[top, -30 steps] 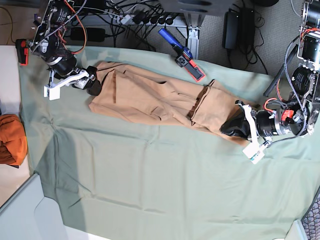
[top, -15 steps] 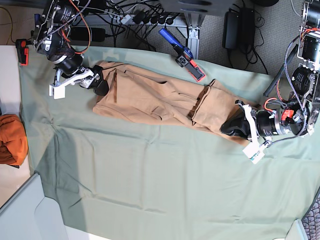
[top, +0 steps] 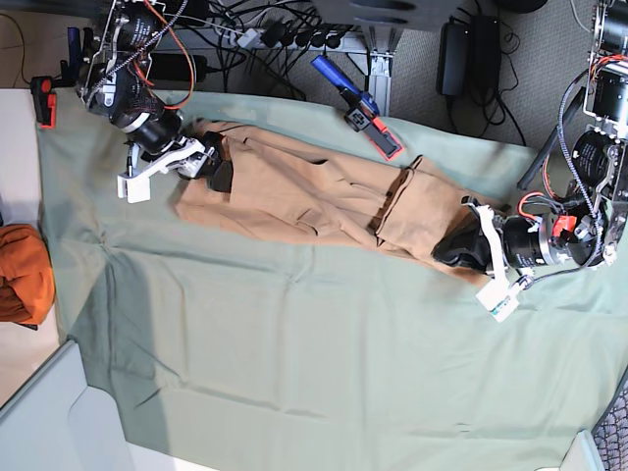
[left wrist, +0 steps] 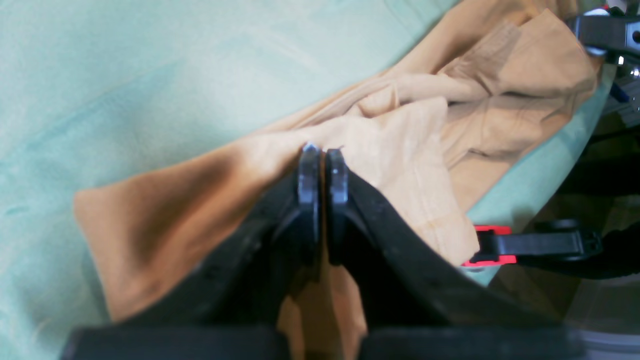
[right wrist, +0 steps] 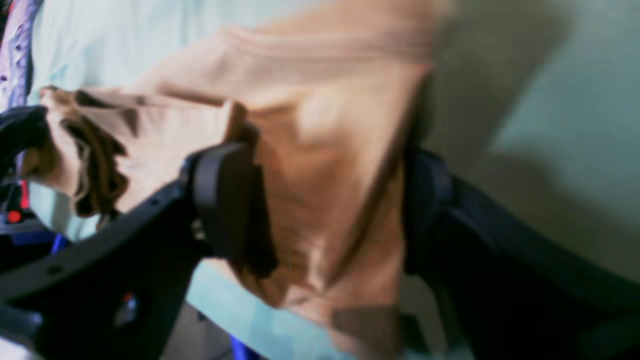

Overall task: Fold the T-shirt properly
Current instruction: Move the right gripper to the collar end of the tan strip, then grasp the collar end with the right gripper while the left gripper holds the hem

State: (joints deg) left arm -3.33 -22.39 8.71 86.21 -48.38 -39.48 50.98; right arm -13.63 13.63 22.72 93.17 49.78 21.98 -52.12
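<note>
The tan T-shirt [top: 304, 191] lies as a long narrow band across the green sheet [top: 314, 363], from upper left to right. My left gripper [top: 459, 250] is at the shirt's right end, shut on a pinch of its fabric; the left wrist view shows the fingertips [left wrist: 309, 155] closed together on the T-shirt [left wrist: 400, 145]. My right gripper [top: 218, 169] is over the shirt's left end. In the blurred right wrist view its fingers [right wrist: 225, 200] stand wide apart with the T-shirt [right wrist: 320, 125] fabric draped between them.
A vivid orange bunched cloth [top: 20, 275] lies off the sheet at the left edge. A blue and red clamp tool [top: 358, 108] lies at the sheet's far edge. A red-black object [top: 42, 100] sits far left. Cables and adapters [top: 294, 34] lie beyond.
My right gripper has moved rightward from the shirt's left edge to over the shirt itself. The shirt's left end has shifted slightly. My left gripper has not moved.
</note>
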